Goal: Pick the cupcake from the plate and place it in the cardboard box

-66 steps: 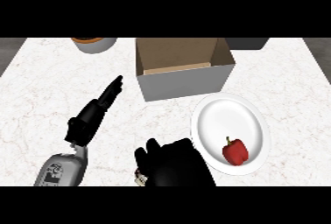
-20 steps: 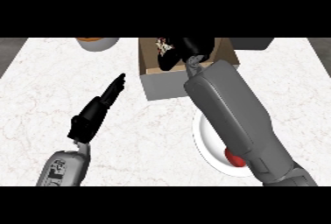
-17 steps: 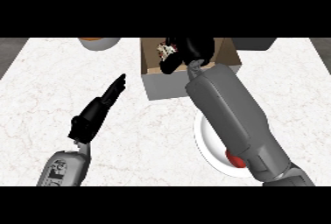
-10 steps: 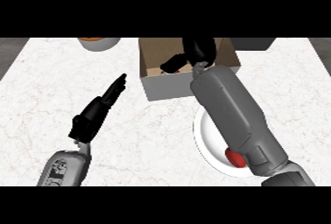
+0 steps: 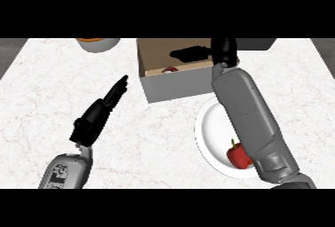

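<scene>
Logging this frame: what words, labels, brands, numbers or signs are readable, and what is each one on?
No text here can be read.
Small dark markings on the left forearm, near the wrist: too blurred to read.
No print shows on the cardboard box, the plate or the bowl.

counter (image 5: 157,142): white marble | far edge: cardboard box (image 5: 177,86), bowl (image 5: 98,44) far-left | right: plate (image 5: 211,133)
</scene>
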Robot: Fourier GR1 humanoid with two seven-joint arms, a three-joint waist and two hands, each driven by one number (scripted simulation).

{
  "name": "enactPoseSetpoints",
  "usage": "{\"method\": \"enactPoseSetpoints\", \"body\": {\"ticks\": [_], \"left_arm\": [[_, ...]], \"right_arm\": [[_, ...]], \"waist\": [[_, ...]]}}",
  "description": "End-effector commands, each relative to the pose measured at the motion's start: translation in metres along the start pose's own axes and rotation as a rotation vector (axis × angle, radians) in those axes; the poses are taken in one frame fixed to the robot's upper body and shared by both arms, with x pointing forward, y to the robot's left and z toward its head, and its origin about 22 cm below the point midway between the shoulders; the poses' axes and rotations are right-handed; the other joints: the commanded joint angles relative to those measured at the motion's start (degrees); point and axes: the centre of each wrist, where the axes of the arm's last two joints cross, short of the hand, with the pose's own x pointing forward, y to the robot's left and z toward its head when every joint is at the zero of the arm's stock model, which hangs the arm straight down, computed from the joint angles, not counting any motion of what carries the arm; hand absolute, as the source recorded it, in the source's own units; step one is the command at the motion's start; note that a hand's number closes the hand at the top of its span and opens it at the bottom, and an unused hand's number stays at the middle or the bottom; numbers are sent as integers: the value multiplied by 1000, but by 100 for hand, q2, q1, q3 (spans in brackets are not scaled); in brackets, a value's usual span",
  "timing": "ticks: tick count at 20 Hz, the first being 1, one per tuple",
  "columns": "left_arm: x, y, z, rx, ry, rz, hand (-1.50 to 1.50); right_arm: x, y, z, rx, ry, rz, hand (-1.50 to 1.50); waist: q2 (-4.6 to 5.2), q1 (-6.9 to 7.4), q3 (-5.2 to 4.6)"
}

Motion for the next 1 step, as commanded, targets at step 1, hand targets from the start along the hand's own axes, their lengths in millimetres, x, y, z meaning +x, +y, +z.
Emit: {"method": "enactPoseSetpoints", "body": {"ticks": [1], "left_arm": [[-5, -1, 1, 15, 10, -14, 0]], "right_arm": [[-15, -31, -11, -100, -8, -185, -150]], "waist": [[7, -24, -2]]}}
